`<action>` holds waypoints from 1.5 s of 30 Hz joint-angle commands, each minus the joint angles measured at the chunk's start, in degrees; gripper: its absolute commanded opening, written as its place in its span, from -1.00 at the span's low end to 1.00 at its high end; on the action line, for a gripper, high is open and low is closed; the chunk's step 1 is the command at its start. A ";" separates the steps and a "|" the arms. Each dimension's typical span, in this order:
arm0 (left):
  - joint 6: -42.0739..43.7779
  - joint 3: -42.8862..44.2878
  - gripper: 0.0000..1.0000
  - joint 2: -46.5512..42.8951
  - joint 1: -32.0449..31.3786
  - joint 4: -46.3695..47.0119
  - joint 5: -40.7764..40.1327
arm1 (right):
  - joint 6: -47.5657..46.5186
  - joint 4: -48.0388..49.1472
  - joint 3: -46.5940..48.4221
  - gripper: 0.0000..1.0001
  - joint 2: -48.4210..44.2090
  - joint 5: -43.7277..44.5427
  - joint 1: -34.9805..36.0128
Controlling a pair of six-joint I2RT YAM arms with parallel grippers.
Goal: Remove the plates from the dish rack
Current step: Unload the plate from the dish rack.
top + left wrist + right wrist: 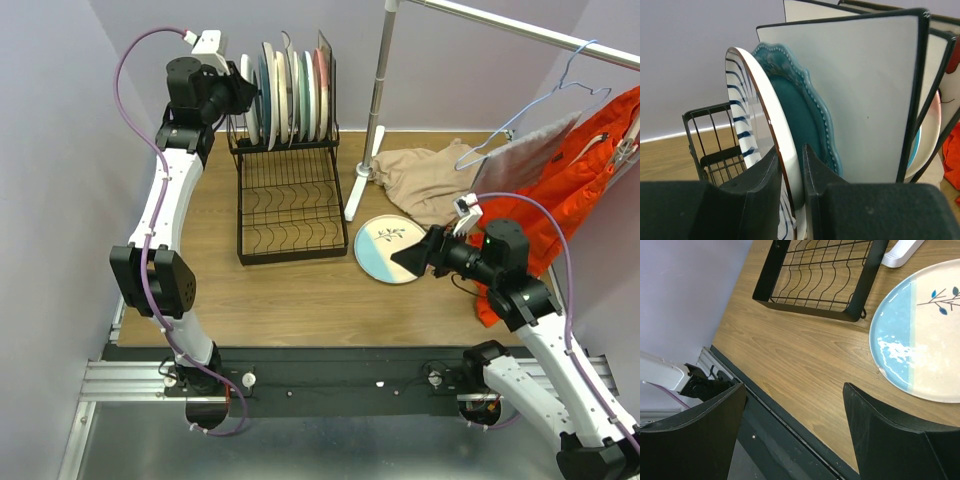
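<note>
Left claw (790, 152) | clamped on striped plate (745, 110) rim | plate upright in dish rack (692, 132)

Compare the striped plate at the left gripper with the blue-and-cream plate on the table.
The striped plate stands on edge in the dish rack; the blue-and-cream plate lies flat on the table. The left gripper pinches the striped plate in its jaws; nothing holds the blue-and-cream plate. Both are round.

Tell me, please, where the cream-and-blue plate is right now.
The plate lies flat on the table, right of the dish rack in the top external view, beside the right end effector.
</note>
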 commanded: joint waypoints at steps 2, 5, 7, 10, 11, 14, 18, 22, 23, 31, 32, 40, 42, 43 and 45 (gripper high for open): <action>2.65 6.14 -1.00 -5.06 -0.32 5.28 -1.01 | 0.15 0.05 -0.67 0.73 -0.94 1.07 0.16; 2.65 8.51 -1.00 -5.15 -0.41 3.44 -1.45 | 0.41 0.05 -0.93 0.73 -1.47 0.99 0.16; 2.83 9.57 -1.00 -5.15 -0.41 2.38 -1.45 | 0.50 0.05 -1.02 0.74 -1.56 1.16 0.07; 3.18 10.72 -1.00 -5.68 -0.50 0.80 -1.80 | 0.32 -0.04 -0.67 0.73 -1.38 1.51 0.16; 3.35 10.81 -1.00 -5.94 -0.50 0.36 -2.33 | 0.32 0.05 -0.67 0.73 -1.29 1.51 0.16; 3.70 11.16 -1.00 -6.73 -0.50 -0.69 -3.03 | 0.50 0.05 -0.67 0.74 -1.64 1.25 0.16; 3.62 11.43 -1.00 -7.61 -0.50 -1.67 -3.39 | 0.59 -0.22 -0.58 0.73 -2.17 1.25 0.16; 3.44 9.76 -1.00 -8.66 -0.58 -1.40 -3.39 | 0.59 -1.10 0.03 0.73 -3.14 1.51 0.07; 3.44 9.49 -1.00 -8.84 -0.58 -1.32 -3.47 | 0.59 -1.36 0.12 0.73 -3.31 1.51 0.16; 3.27 9.49 -1.00 -9.98 -1.11 -1.58 -5.40 | 0.76 -2.41 0.56 0.73 -4.46 1.60 0.16; 3.35 9.75 -1.00 -10.25 -1.20 -1.93 -6.10 | 0.76 -2.50 0.47 0.74 -4.55 1.60 0.07; 6.25 13.18 -1.00 -11.83 -1.29 -6.15 -11.47 | 0.85 -3.21 1.09 0.74 -5.25 1.43 0.16; 6.87 13.18 -1.00 -12.53 -1.29 -6.94 -13.31 | 0.94 -3.47 1.18 0.74 -5.42 1.25 0.16; 7.13 13.18 -1.00 -12.71 -1.29 -7.20 -14.10 | 0.94 -3.56 1.18 0.74 -5.51 1.25 0.16; 7.75 12.66 -1.00 -13.41 -1.37 -7.90 -17.17 | 1.03 -3.91 1.26 0.73 -6.21 1.25 0.16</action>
